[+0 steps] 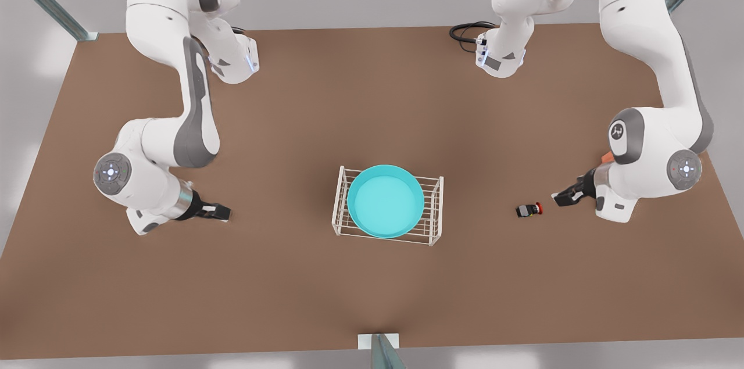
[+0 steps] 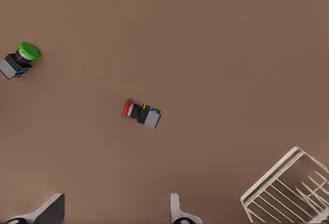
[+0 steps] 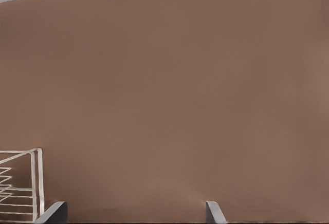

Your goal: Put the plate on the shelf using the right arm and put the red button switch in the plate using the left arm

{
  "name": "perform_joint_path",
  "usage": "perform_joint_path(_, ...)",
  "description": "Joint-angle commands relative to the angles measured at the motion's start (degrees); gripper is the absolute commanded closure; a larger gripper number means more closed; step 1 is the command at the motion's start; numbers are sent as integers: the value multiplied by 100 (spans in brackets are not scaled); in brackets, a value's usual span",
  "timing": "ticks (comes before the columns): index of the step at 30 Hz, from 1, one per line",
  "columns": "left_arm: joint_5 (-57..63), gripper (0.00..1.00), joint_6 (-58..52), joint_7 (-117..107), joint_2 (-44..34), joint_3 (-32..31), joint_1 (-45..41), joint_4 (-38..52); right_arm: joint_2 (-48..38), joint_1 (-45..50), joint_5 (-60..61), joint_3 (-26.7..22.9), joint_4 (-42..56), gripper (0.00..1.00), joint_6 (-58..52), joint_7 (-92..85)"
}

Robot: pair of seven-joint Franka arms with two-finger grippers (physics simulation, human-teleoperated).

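The turquoise plate [image 1: 386, 200] lies flat on the white wire shelf [image 1: 436, 215] in the middle of the table. The red button switch [image 1: 529, 210] lies on its side on the brown table toward the front view's right, its red cap pointing at my left gripper [image 1: 560, 199]. That gripper hovers close beside the switch, open, with nothing between its fingers. The left wrist view has the switch [image 2: 142, 114] ahead of the open left gripper [image 2: 115, 218], with a corner of the shelf [image 2: 288, 188] beside it. My right gripper [image 1: 223, 212] waits open at the front view's left, apart from the shelf.
A green-capped switch [image 2: 20, 59] lies beyond the red one in the left wrist view. An orange object [image 1: 606, 156] peeks out from behind the arm on the front view's right. A black cable [image 1: 465, 31] loops at the table's back edge. The right wrist view catches a shelf corner [image 3: 36, 183].
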Motion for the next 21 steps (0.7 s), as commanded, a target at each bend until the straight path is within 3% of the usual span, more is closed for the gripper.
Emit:
perform_joint_path(1, -61, 0, 741, -5936, 139, -1, -52, -97, -205, 56, -1158, -70, -366, 0, 467, -2847)
perform_joint_path(4, -43, 0, 1593, -7043, 69, 8, -227, -817, -258, 56, -1167, -61, -392, 0, 450, -2952)
perform_joint_path(6, -43, 0, 2761, -7192, -529, 8, -227, -2249, -249, 73, -1176, 9, -366, 0, 458, -2961)
perform_joint_path(12, -87, 0, 3061, -7456, -195, -10, -280, -1812, -249, 73, -1167, 133, -278, 0, 458, -2952)
perform_joint_path(16, -78, 0, 2771, -6771, -142, -54, -368, -1513, -249, 73, -1159, 141, -278, 0, 450, -2908)
perform_joint_path(17, -113, 0, 2692, -5638, -168, -71, -403, -1398, -249, 73, -1159, 141, -278, 0, 450, -2908)
perform_joint_path(21, -140, 0, 2965, -5874, -318, -98, -465, -2031, -249, 73, -1123, 141, -260, 0, 300, -2873)
